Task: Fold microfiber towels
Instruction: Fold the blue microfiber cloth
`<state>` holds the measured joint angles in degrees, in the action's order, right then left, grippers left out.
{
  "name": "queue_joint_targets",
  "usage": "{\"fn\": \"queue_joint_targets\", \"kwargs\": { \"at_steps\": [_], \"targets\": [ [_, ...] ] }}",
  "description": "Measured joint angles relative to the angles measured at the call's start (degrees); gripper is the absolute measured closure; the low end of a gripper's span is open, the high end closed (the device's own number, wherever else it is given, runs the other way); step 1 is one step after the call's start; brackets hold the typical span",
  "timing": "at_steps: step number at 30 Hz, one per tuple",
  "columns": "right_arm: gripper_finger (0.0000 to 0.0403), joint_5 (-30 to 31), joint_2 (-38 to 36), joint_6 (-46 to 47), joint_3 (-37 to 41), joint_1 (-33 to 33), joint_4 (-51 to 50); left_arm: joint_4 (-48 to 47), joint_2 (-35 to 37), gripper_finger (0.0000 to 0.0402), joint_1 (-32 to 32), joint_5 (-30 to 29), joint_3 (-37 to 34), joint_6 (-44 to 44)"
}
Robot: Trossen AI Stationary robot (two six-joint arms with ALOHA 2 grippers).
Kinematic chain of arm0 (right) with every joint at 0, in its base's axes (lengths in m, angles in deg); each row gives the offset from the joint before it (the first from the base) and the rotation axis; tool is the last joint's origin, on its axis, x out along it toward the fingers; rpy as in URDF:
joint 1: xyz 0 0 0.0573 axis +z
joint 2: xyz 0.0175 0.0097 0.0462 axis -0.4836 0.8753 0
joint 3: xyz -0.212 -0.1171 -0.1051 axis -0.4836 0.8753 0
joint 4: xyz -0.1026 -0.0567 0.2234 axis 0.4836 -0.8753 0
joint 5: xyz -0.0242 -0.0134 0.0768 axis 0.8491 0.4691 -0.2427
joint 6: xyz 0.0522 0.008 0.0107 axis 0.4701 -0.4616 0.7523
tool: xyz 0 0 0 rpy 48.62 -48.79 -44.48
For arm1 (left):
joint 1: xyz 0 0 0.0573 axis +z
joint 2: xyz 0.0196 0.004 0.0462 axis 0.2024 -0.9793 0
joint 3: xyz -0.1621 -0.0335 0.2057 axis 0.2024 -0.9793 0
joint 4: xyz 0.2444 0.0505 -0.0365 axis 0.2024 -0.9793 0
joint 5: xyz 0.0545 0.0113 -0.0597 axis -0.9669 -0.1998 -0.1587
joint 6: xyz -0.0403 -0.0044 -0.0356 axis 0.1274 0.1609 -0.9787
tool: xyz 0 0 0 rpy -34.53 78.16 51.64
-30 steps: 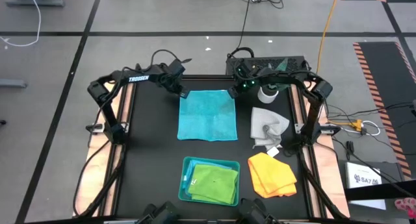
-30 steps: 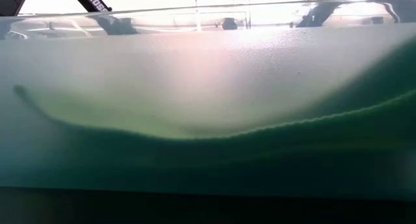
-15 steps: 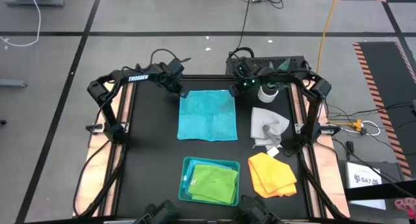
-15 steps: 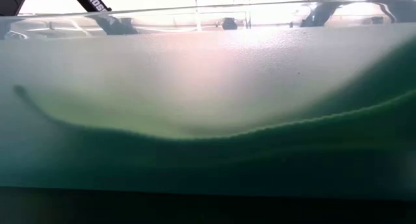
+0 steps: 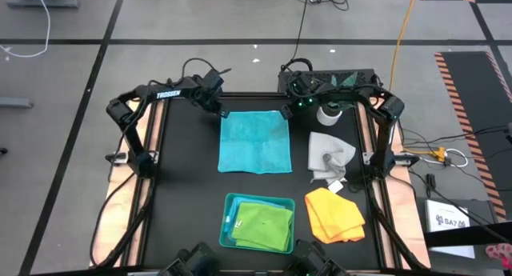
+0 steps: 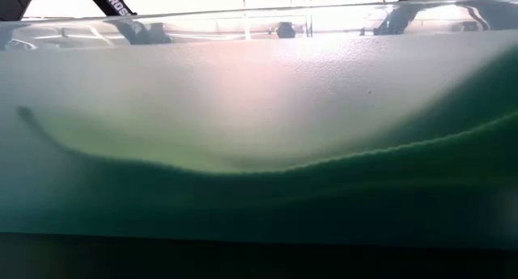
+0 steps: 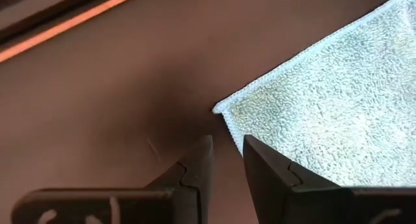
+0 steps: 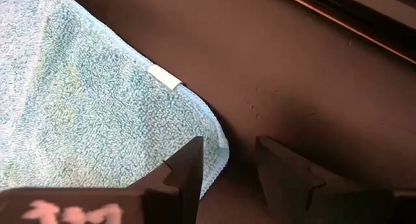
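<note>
Turquoise square microfiber towel (image 5: 255, 142): flat, table's centre toward twelve o'clock.
Left gripper (image 7: 226, 160): parted, empty, at its eleven o'clock corner.
Right gripper (image 8: 229, 164): parted, empty, at its one o'clock corner.

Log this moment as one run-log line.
stage: turquoise towel flat mid-table | left claw open at its far-left corner | right claw open at its far-right corner | lime green towel in tray
</note>
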<state>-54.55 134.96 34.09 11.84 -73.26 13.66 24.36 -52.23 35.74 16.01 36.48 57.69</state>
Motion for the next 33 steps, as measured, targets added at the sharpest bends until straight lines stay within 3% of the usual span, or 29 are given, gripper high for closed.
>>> {"fn": "queue_joint_targets", "kwargs": {
  "at_steps": [10,24,33],
  "targets": [
    [0.0268,0.02,0.04,0.00,0.07,0.04,0.02,1.23,-4.78,0.0314,0.30,3.14,0.15,0.82],
    [0.0268,0.13,0.09,0.00,0.09,0.04,-0.04,8.98,-5.39,0.0314,0.84,3.62,1.47,0.21],
    [0.0268,0.15,0.11,0.00,0.11,0.04,-0.02,8.21,-5.37,0.0314,0.95,3.55,1.47,0.28]
  ]
}}
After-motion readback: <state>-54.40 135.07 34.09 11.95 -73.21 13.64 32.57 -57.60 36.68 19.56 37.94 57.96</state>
